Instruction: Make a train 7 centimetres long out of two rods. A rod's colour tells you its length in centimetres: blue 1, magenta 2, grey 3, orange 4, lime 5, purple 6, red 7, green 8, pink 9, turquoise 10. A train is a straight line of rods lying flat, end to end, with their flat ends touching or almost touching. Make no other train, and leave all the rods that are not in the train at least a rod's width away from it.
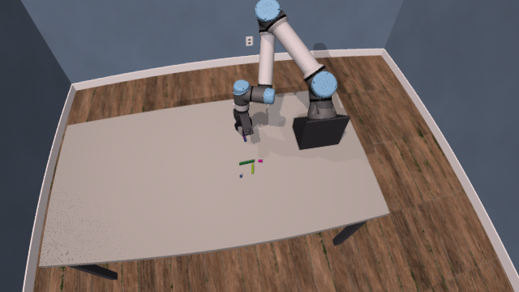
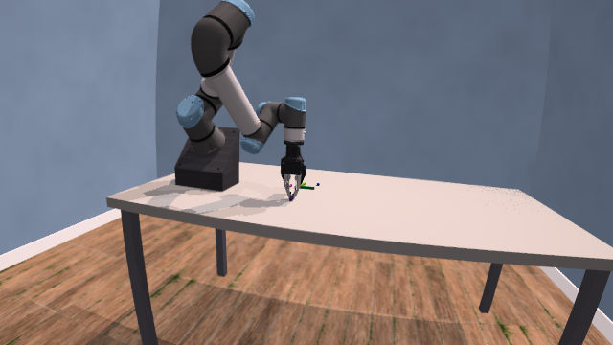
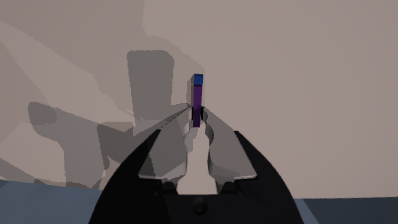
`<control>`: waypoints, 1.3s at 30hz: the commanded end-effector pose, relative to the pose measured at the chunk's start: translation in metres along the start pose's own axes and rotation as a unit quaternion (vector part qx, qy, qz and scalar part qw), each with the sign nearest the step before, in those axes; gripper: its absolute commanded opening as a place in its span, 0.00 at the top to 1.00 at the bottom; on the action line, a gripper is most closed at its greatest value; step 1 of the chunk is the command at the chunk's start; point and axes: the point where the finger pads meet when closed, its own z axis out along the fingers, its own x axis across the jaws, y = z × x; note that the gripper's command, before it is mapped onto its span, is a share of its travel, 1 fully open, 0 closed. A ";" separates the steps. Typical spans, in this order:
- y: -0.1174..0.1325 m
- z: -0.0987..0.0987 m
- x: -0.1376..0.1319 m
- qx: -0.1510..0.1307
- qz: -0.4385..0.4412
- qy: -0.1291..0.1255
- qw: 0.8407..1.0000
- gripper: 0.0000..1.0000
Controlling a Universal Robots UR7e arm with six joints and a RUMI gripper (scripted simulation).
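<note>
My gripper (image 3: 197, 107) (image 2: 291, 195) is shut on a purple rod (image 3: 198, 96) (image 1: 244, 136), low at the table. The fingertips are at the rod's near end in the wrist view. A blue rod (image 3: 198, 79) (image 1: 245, 140) lies end to end with the purple rod, at its far end in the wrist view. The two are in one line, with no gap visible there. The fingers partly hide the purple rod in the top and exterior views.
Away from this pair lie a green rod (image 1: 246, 162) (image 2: 308, 187), a lime rod (image 1: 252, 169) close to its end, a magenta rod (image 1: 260, 161) and a second blue rod (image 1: 241, 176) (image 2: 318, 184). The robot's black base (image 1: 321, 133) stands on the table.
</note>
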 end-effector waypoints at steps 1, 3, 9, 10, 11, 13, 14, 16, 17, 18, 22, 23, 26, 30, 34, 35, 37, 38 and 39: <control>0.000 0.000 0.000 0.000 0.000 0.000 1.000 1.00; 0.000 0.000 0.000 0.000 0.000 0.000 1.000 1.00; 0.000 0.000 0.000 0.000 0.000 0.000 1.000 1.00; 0.000 0.000 0.000 0.000 0.000 0.000 1.000 1.00; 0.000 0.000 0.000 0.000 0.000 0.000 1.000 1.00; 0.000 0.000 0.000 0.000 0.000 0.000 1.000 1.00; 0.000 0.000 0.000 0.000 0.000 0.000 1.000 1.00; 0.000 0.000 0.000 0.000 0.000 0.000 1.000 1.00; 0.000 0.000 0.000 0.000 0.000 0.000 1.000 1.00; 0.000 0.000 0.000 0.000 0.000 0.000 1.000 1.00; 0.000 0.000 0.000 0.000 0.000 0.000 1.000 1.00; 0.000 0.000 0.000 0.000 0.000 0.000 1.000 1.00; 0.000 0.000 0.000 0.000 0.000 0.000 1.000 0.97; 0.000 0.000 0.000 0.000 0.000 0.000 1.000 0.92; 0.000 0.000 0.000 0.000 0.000 0.000 1.000 0.89; 0.000 0.000 0.000 0.000 0.000 0.000 1.000 0.89; 0.000 0.000 0.000 0.000 0.000 0.000 1.000 0.89; 0.000 0.000 0.000 0.000 0.000 0.000 1.000 0.86; 0.000 0.000 0.000 0.000 0.000 0.000 1.000 0.86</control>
